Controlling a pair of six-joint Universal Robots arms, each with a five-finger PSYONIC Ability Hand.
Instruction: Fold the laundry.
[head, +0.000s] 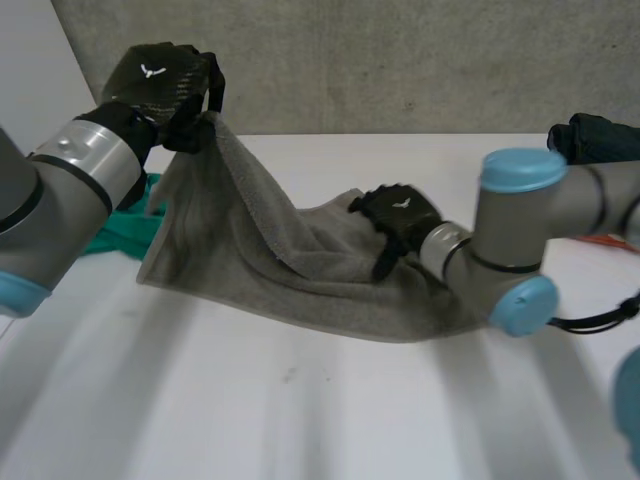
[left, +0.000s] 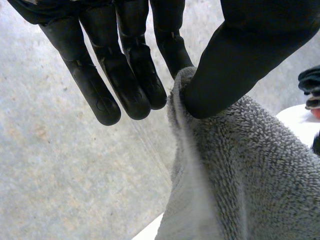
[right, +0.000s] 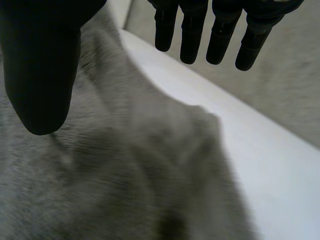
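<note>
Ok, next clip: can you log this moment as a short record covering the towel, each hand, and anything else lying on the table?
cloth: grey towel, one corner held up, the rest lying on the white table
left hand: raised, pinching the towel's upper corner between thumb and fingers
right hand: open, fingers straight, low over the towel's far edge; contact unclear
other: green cloth beside the towel, under the left arm

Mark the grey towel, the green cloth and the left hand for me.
grey towel (head: 300, 275): head view, on its sagging middle.
green cloth (head: 120, 232): head view, on the part beside the towel's edge.
left hand (head: 160, 72): head view, on its back.
</note>
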